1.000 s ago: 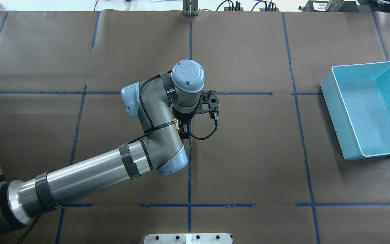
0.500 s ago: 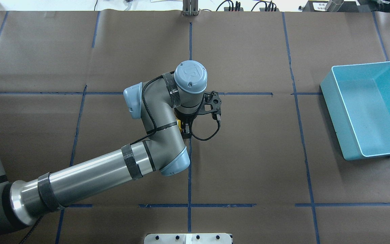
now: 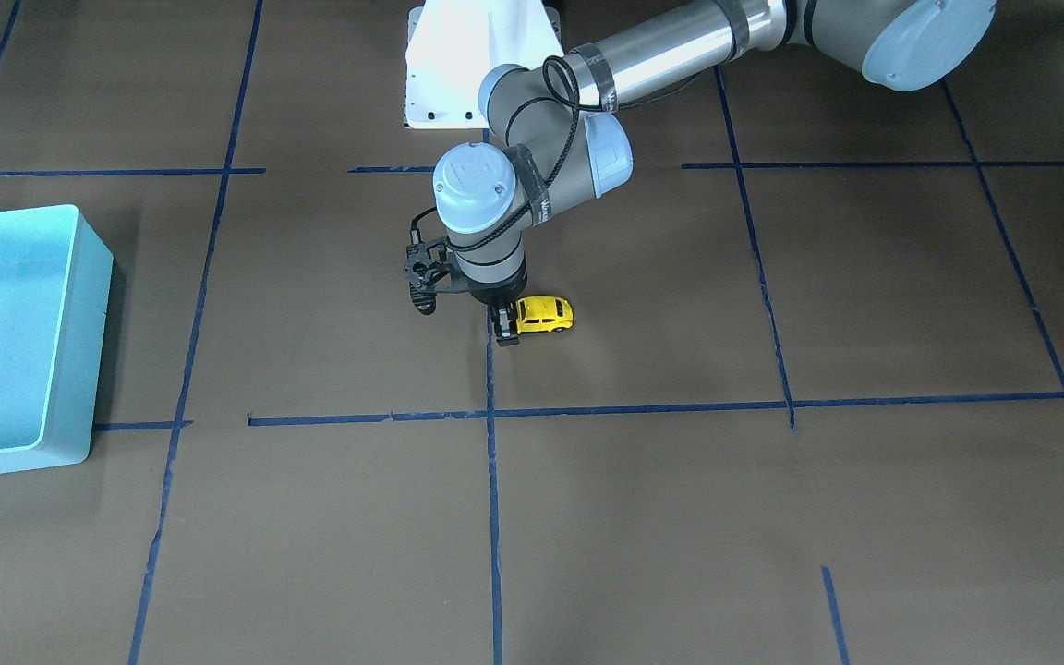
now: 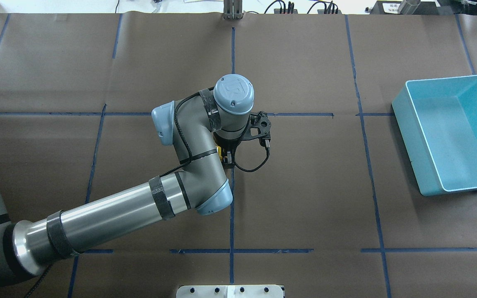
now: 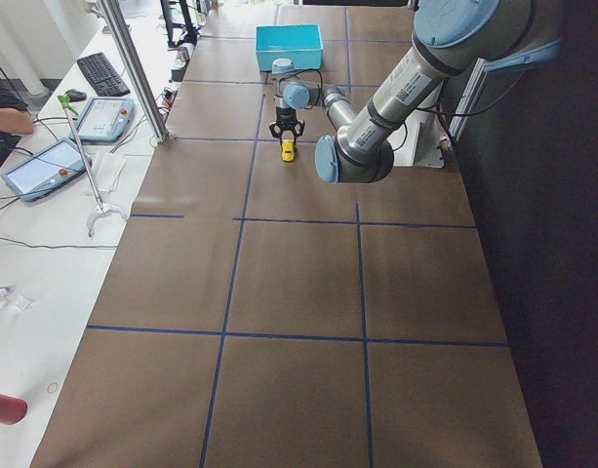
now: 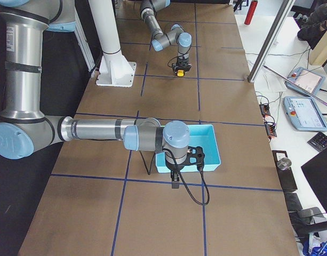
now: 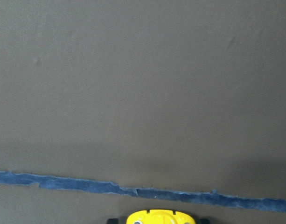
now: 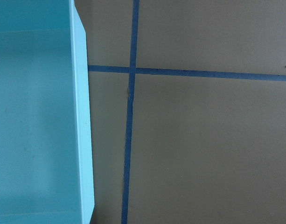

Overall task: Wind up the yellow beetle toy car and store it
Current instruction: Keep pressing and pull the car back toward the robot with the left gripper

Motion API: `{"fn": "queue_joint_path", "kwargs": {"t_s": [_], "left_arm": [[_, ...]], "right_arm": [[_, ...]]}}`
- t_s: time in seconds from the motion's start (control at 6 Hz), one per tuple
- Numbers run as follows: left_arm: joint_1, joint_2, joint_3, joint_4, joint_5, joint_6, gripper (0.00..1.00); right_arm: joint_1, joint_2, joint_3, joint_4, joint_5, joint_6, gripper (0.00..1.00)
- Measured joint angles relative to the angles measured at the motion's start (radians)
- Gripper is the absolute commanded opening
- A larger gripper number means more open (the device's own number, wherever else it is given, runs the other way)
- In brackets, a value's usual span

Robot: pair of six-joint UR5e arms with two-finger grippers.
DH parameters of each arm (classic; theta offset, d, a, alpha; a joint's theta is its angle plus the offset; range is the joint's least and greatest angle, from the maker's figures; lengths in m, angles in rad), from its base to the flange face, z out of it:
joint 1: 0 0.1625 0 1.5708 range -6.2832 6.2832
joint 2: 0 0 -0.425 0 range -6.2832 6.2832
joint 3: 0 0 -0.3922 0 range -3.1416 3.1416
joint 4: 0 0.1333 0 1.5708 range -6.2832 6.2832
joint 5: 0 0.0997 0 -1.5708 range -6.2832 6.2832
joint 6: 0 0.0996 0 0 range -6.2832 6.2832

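Observation:
The yellow beetle toy car [image 3: 548, 314] stands on its wheels on the brown table near the middle blue tape line. My left gripper [image 3: 505, 326] points straight down and is closing around one end of the car. In the overhead view [image 4: 227, 157] the wrist hides most of the car, and only a yellow sliver [image 4: 220, 151] shows. The car's rounded end shows at the bottom edge of the left wrist view [image 7: 160, 217]. My right gripper [image 6: 175, 180] hangs just outside the turquoise bin [image 6: 211, 154], and I cannot tell whether it is open or shut.
The turquoise bin [image 4: 406, 111] is empty at the table's right end; its wall fills the left of the right wrist view [image 8: 82, 116]. A white mounting plate [image 3: 481, 65] lies at the robot's base. Blue tape lines cross the table.
My left arm shifted slightly to the right between the first two frames. Since then it has held still.

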Motion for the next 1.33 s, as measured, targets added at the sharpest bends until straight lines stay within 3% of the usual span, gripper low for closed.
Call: {"fn": "queue_joint_path", "kwargs": {"t_s": [0.33, 0.83, 1.33], "left_arm": [[0.0, -0.007, -0.002, 0.015, 0.001, 0.001, 0.2], [0.001, -0.008, -0.056, -0.017, -0.004, -0.002, 0.17], [0.038, 0.011, -0.094, -0.203, -0.018, -0.007, 0.13]], "right_arm": [[0.0, 0.0, 0.0, 0.0, 0.001, 0.0, 1.0], [0.0, -0.009, 0.005, 0.0, 0.004, 0.0, 1.0], [0.0, -0.009, 0.002, 0.0, 0.0, 0.0, 1.0]]}}
